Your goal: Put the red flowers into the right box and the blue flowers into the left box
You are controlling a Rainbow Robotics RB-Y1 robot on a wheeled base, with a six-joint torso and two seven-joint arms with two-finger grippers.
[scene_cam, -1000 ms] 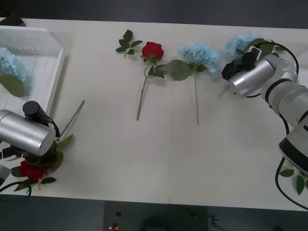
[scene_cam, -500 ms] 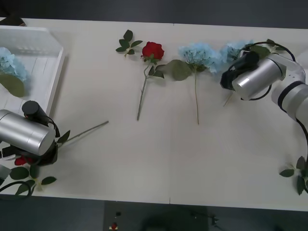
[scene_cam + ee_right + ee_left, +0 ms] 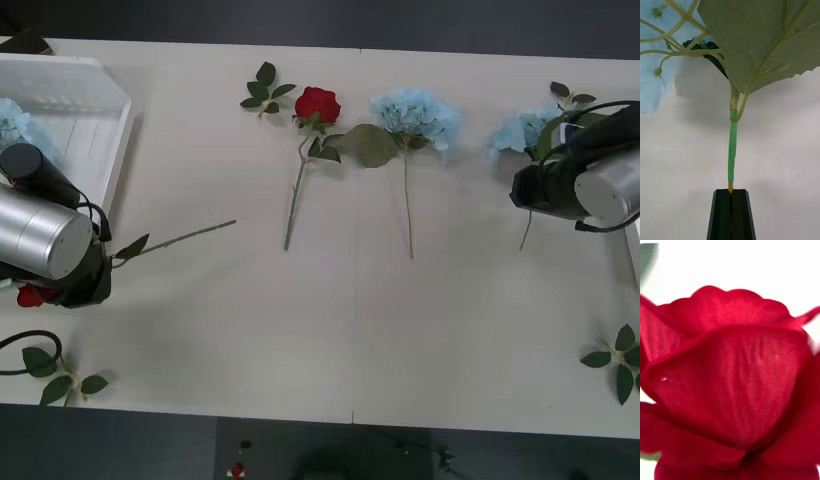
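My left gripper [image 3: 66, 291] hangs at the table's near left, just in front of the left box [image 3: 113, 150], and carries a red flower [image 3: 30, 295]. Its stem [image 3: 180, 238] sticks out to the right, and its bloom [image 3: 730, 390] sits close to the wrist camera. At the far right, my right gripper [image 3: 531, 196] has its black fingers [image 3: 723, 213] shut on the stem of a blue flower [image 3: 522, 130]. That flower's head [image 3: 651, 75] and big leaf [image 3: 763, 37] hang beyond the fingers. Another red flower [image 3: 317, 103] and blue flower [image 3: 415, 112] lie at mid-table. A blue flower [image 3: 14, 125] lies in the left box.
Loose leaf sprigs lie at the far middle [image 3: 265, 88], the near left corner [image 3: 60, 375], the near right edge [image 3: 620, 360] and behind the right arm [image 3: 570, 95]. A thin white rim [image 3: 633, 255] shows at the table's right edge. A dark cable [image 3: 15, 355] loops near the left corner.
The left arm has moved up and back toward the left box with the red flower, swinging its stem rightward. The right arm has carried the blue flower to the right.
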